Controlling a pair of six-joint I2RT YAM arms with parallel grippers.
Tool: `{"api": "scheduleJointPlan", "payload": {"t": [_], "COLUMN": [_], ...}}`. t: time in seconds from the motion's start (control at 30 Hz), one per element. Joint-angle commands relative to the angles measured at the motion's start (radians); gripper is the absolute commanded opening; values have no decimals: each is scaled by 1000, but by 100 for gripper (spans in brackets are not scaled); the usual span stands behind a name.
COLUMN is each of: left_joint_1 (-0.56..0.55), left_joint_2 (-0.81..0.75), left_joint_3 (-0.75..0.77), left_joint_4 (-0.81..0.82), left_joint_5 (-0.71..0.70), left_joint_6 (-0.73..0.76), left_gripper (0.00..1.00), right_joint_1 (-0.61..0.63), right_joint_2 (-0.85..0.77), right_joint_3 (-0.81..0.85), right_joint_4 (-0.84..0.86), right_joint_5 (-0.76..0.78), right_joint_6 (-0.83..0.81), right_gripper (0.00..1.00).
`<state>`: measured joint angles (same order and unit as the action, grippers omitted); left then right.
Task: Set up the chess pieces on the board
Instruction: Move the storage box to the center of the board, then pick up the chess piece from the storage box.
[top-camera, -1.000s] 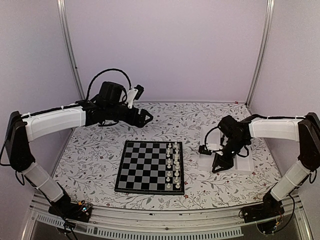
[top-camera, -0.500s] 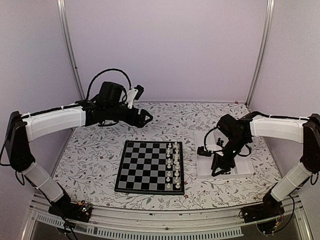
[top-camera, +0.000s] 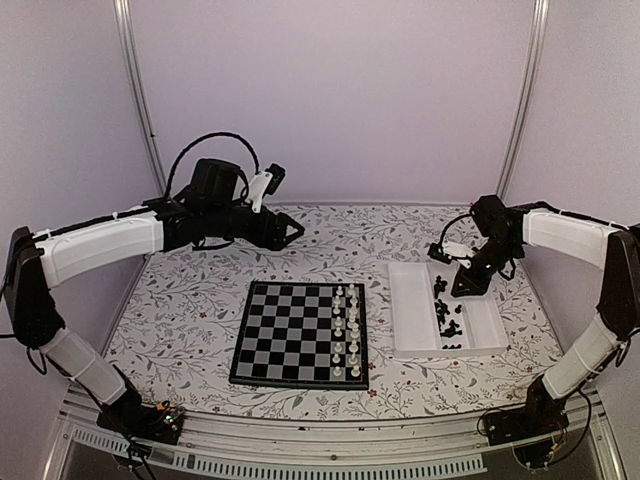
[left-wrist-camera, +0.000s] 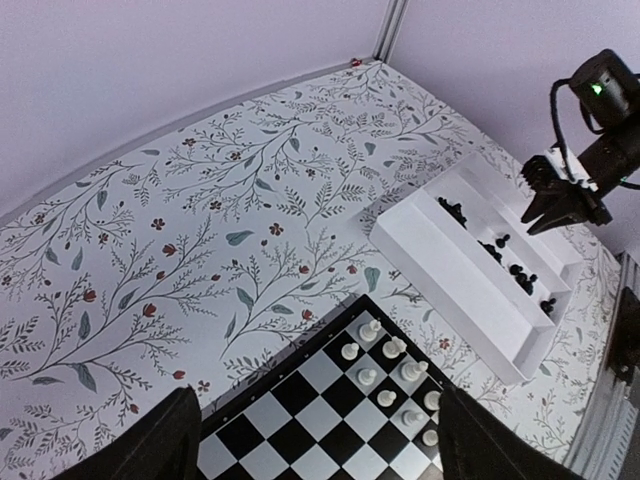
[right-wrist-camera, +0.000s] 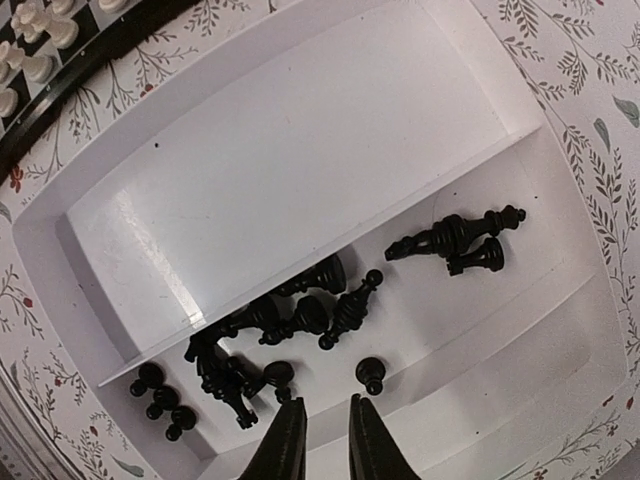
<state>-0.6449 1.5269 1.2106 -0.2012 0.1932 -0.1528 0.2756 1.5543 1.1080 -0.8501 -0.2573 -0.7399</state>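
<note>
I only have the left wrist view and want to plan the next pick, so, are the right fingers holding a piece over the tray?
Observer: No. The right wrist view shows the right fingers a narrow gap apart, nothing between them.
Operator: What's closest to them?
Observer: A lone black pawn in the tray, just ahead of the fingertips.
Operator: Is anything black on the board?
Observer: Nothing. The top view shows only white pieces, in two columns on the board's tray side.

Left wrist view's edge cuts off the board (left-wrist-camera: 300, 435).
</note>
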Motion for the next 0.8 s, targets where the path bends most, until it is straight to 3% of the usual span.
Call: {"api": "scheduleJointPlan", "payload": {"t": [0.0,0.77], "left_joint_1": [8,8], "left_joint_2": [-30,-21], "left_joint_3": [-11,-10], "left_joint_4": [1,-11], "left_joint_5": [9,25], "left_joint_6": [8,25], "left_gripper": [84,86], "right_joint_1": [4,39], "right_joint_2": [31,151], "right_joint_3": [21,66], "right_joint_4": [20,-45], "right_joint_5": [116,240], "right_joint_6": [-16,-356], "right_gripper": [16,25]}}
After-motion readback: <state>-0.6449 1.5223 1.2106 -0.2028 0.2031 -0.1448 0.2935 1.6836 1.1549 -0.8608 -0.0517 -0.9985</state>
